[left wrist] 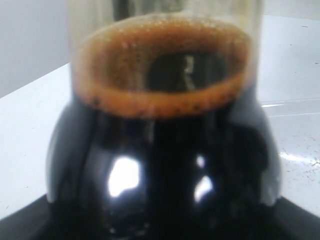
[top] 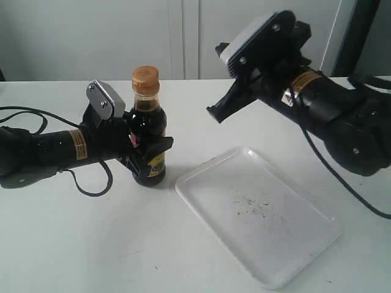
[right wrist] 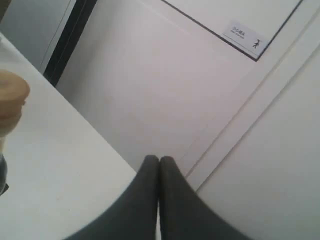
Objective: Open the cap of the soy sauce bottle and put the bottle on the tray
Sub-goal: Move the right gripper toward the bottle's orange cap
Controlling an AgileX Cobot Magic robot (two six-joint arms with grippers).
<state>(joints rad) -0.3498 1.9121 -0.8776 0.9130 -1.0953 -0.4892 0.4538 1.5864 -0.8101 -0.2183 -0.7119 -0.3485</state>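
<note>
The soy sauce bottle (top: 148, 122) stands upright on the white table, left of the tray (top: 201, 183). Its orange-tan cap (top: 145, 78) sits closed on the neck. My left gripper (top: 149, 155) is shut on the bottle's lower body, over the label. In the left wrist view the bottle (left wrist: 165, 150) fills the frame, dark liquid up to the shoulder. My right gripper (top: 215, 113) hangs in the air to the right of the cap, fingers pressed together and holding nothing. The right wrist view shows those shut tips (right wrist: 159, 161) and the blurred cap (right wrist: 11, 100) at the frame's edge.
The tray's white floor carries dark specks (top: 250, 207) near its middle. A black cable (top: 91, 183) loops on the table by the left arm. A wall with pale panels (top: 183, 36) stands behind the table.
</note>
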